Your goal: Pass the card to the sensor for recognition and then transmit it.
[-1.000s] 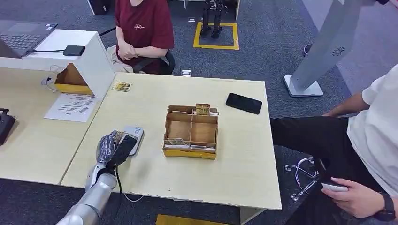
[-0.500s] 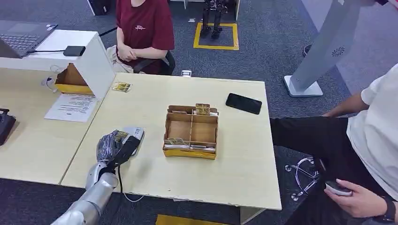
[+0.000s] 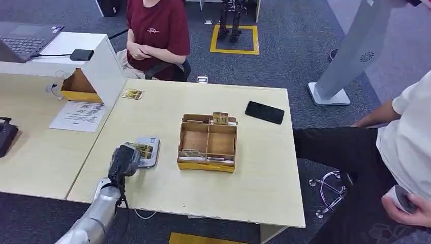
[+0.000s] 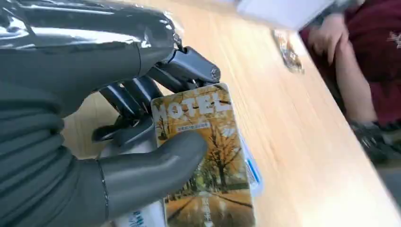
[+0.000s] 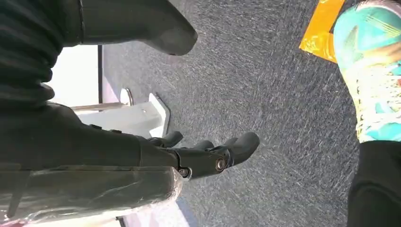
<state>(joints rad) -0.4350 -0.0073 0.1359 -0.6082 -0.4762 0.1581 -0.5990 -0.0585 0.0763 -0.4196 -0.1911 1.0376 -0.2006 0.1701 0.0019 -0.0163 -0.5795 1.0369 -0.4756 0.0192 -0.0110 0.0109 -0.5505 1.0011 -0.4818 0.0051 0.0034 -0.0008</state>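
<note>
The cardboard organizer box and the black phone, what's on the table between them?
Nothing: head view shows bare tabletop between the cardboard organizer box and the black phone.

Silver left arm (image 3: 94, 221), rounded and glossy, rising from 7 o'clock in the head view. Black cable (image 3: 125, 201) hung beside its wrist. Left hand (image 3: 123, 161) dark grey, with ribbed grey cover (image 4: 33, 156), thick grey thumb (image 4: 151, 165) and small silver screw (image 4: 215, 73). Right hand (image 5: 189, 153) similar: dark fingers (image 5: 236, 144), round screws, clear wrap over the cover.
</note>
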